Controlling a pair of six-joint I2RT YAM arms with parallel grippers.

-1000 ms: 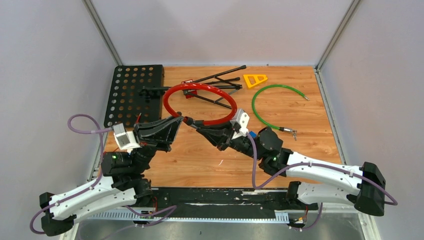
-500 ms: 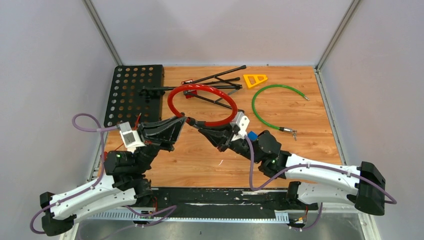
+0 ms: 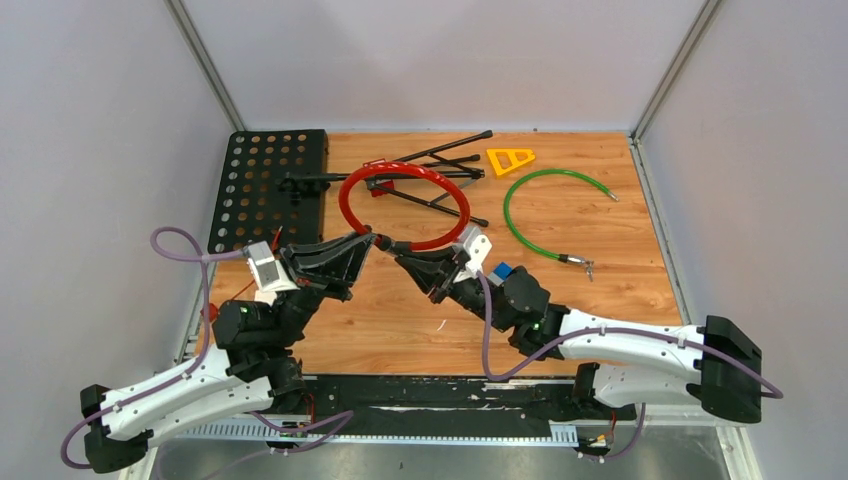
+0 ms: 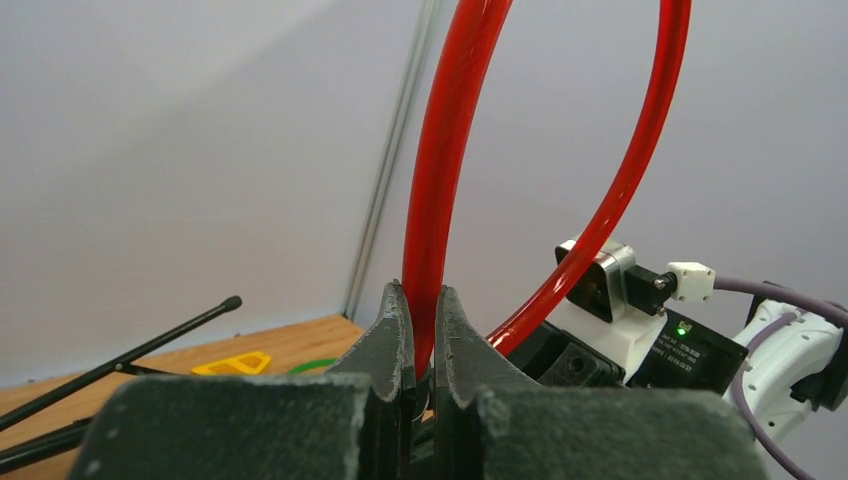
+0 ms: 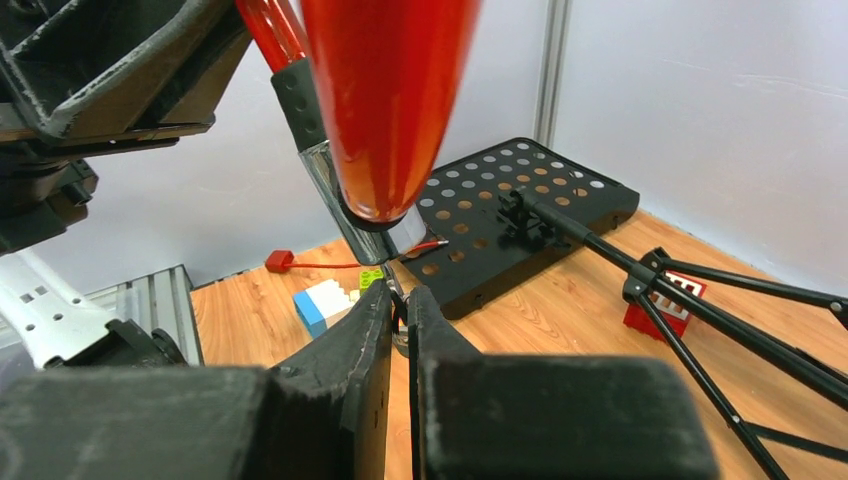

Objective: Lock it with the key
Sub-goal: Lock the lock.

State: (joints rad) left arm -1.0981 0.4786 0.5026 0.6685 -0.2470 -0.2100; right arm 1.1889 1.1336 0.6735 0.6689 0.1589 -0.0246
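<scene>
Task thing: red plastic-coated cable lock bent into a loop (image 3: 343,205), lifted clear of the wooden table (image 3: 400,320) and standing between the two arms, its closing ends low at the near side where both pincers meet.
Left pincer (image 3: 362,240): closed tight on the red cable; the left wrist view shows both fingers (image 4: 395,330) pressed against the cable just above its end.
Right pincer (image 3: 398,258): jaws drawn almost together on a small metal key (image 5: 396,292) that hangs under the lock's chrome end piece (image 5: 345,205).
Lock end: the chrome piece with its black sleeve points down at the right pincer's tips, touching the key.
Far table: a green cable loop (image 3: 506,215) lies flat to the right, well apart from the red one.
Other things: an orange triangular plastic piece (image 3: 510,160), a black folding rod stand (image 3: 440,150), and a black perforated plate (image 3: 265,185) at the far left.
</scene>
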